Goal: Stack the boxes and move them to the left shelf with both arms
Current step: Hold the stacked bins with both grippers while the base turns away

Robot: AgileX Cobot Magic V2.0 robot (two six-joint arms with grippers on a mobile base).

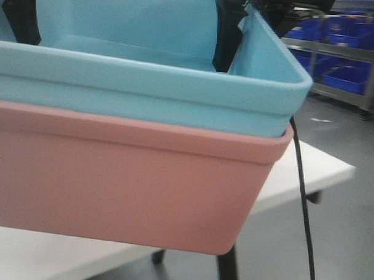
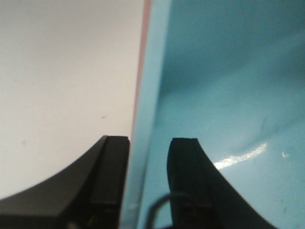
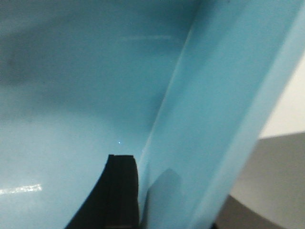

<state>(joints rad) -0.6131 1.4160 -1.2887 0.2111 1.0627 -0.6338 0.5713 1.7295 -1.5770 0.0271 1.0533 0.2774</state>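
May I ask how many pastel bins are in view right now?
2: the sky-blue bin sits nested inside the salmon-pink bin, above the white table. They fill the view, so others may be hidden.

L gripper: blk curved fingers, thin grey wire loop at base.

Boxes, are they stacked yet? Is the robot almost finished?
Stacking looks done: the blue box sits inside the pink box. Right now the left gripper straddles their side wall, and the right gripper shows one finger inside the blue box. The stack seems lifted off the white table. Still left: setting it on the shelf, which no view shows.
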